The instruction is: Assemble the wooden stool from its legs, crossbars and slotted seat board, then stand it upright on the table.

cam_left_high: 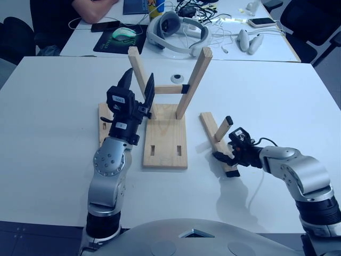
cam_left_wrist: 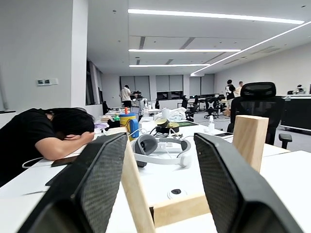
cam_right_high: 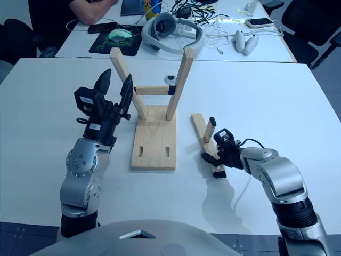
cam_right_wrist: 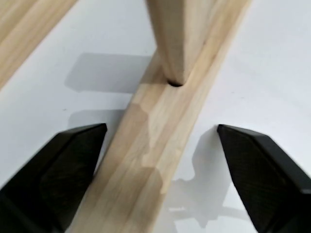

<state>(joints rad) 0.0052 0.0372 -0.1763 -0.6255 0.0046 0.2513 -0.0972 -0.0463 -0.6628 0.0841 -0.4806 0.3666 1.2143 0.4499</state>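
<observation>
The slotted seat board (cam_left_high: pixel 165 141) lies flat on the white table. Two legs stand in its far end, the left leg (cam_left_high: pixel 137 66) and the right leg (cam_left_high: pixel 195 79), joined by a crossbar (cam_left_high: pixel 169 89). My left gripper (cam_left_high: pixel 139 80) is open, its fingers (cam_left_wrist: pixel 97 189) short of the left upright leg (cam_left_wrist: pixel 138 194). A second leg (cam_left_high: pixel 212 129) lies flat to the right of the board with a short crossbar (cam_left_high: pixel 226 127) sticking up from it. My right gripper (cam_left_high: pixel 226 164) is open, straddling that leg's near end (cam_right_wrist: pixel 160 141). Another wooden piece (cam_left_high: pixel 103 118) lies under my left arm.
A round grommet (cam_left_high: pixel 177 79) is set in the table behind the crossbar. The table behind holds a white headset (cam_left_high: pixel 176 29), a mouse (cam_left_high: pixel 123 33), controllers (cam_left_high: pixel 249 40) and cables. The white table has free room at the near left and far right.
</observation>
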